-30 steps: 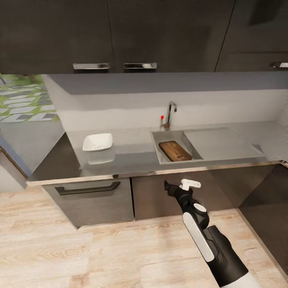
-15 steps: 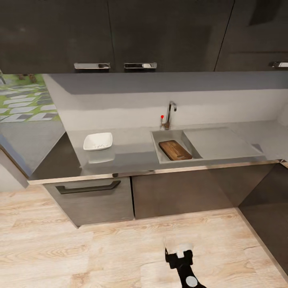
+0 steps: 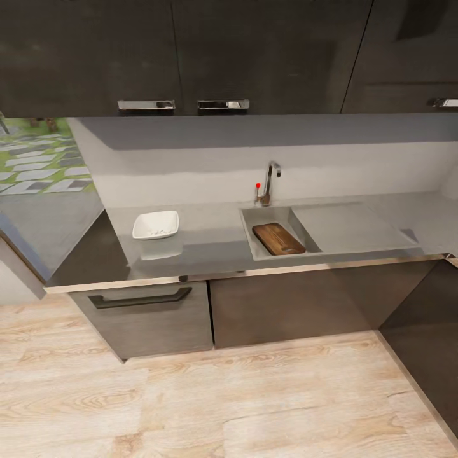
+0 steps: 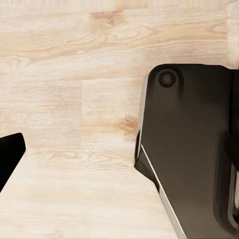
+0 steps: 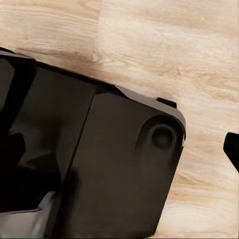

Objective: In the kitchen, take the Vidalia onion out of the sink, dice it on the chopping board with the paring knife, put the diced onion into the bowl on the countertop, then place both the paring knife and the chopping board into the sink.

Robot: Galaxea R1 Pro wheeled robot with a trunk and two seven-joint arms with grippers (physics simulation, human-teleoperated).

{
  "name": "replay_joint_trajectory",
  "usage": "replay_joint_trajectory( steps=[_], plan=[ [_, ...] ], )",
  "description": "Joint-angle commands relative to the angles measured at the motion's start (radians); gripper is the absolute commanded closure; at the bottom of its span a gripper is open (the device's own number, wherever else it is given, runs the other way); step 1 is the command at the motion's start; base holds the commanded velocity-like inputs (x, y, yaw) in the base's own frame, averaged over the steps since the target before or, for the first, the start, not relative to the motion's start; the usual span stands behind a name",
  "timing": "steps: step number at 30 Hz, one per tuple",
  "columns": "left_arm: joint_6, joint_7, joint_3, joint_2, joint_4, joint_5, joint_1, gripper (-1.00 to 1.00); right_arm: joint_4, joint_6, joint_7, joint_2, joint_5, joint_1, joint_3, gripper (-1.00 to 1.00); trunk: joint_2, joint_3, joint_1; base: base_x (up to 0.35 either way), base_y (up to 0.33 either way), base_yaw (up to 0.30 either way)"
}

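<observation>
Fingers of both arms point at the wood floor [image 4: 64, 74], their spread impossible to tell, the right arm now dropped away, while the chopping board [image 3: 278, 239] lies in the sink [image 3: 251, 236] and the bowl [image 3: 156, 225] sits near the surface's left end, suggesting the task is finishing.

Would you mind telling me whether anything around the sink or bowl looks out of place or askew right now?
Only one thing: the chopping board lies at an angle inside the sink basin rather than on the countertop. The bowl sits upright on the countertop. Nothing looks spilled or damaged.
</observation>
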Motion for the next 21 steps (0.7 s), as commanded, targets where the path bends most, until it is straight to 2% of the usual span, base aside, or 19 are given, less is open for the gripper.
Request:
replay_joint_trajectory(
  steps=[1,2,3,6,8,12,14,21],
  plan=[
    [0.025,0.004,-0.007,0.0,-0.004,0.007,-0.001,-1.0,0.0,0.009,-0.009,0.0,-0.011,0.006,0.008,-1.0,-0.002,-0.002,0.001,0.0,0.0,0.0],
    [0.058,0.004,-0.007,0.0,-0.006,0.007,-0.003,-1.0,-0.001,0.025,-0.022,0.0,-0.02,0.01,0.006,-1.0,-0.002,-0.002,0.001,0.0,0.0,0.0],
    [0.149,0.004,-0.007,0.001,-0.012,0.007,-0.009,-1.0,-0.003,0.057,-0.055,0.0,-0.084,0.014,-0.004,-1.0,-0.002,-0.002,0.001,0.0,0.0,0.0],
    [0.258,0.005,-0.006,0.001,-0.013,0.008,-0.042,-1.0,-0.003,0.07,-0.069,-0.001,-0.179,0.016,-0.01,-1.0,-0.002,-0.002,0.001,0.0,0.0,0.0],
    [0.368,0.006,-0.006,0.005,-0.011,0.009,-0.079,-1.0,-0.003,0.073,-0.073,-0.01,-0.209,0.016,-0.012,-1.0,-0.002,-0.002,0.001,0.0,0.0,0.0],
    [0.679,0.002,-0.006,0.02,-0.012,0.008,-0.157,-1.0,-0.005,0.075,-0.074,-0.037,-0.229,0.017,-0.012,-1.0,-0.002,-0.002,0.001,0.0,0.0,0.0],
    [0.735,0.002,-0.006,0.021,-0.013,0.008,-0.175,-1.0,-0.005,0.075,-0.073,-0.04,-0.229,0.017,-0.011,-1.0,-0.002,-0.002,0.001,0.0,0.0,0.0],
    [0.772,0.0,-0.008,0.022,-0.011,0.006,-0.187,-1.0,-0.013,0.068,-0.072,-0.034,-0.232,0.017,-0.012,-1.0,-0.002,-0.002,0.001,0.0,0.0,0.0]
  ],
)
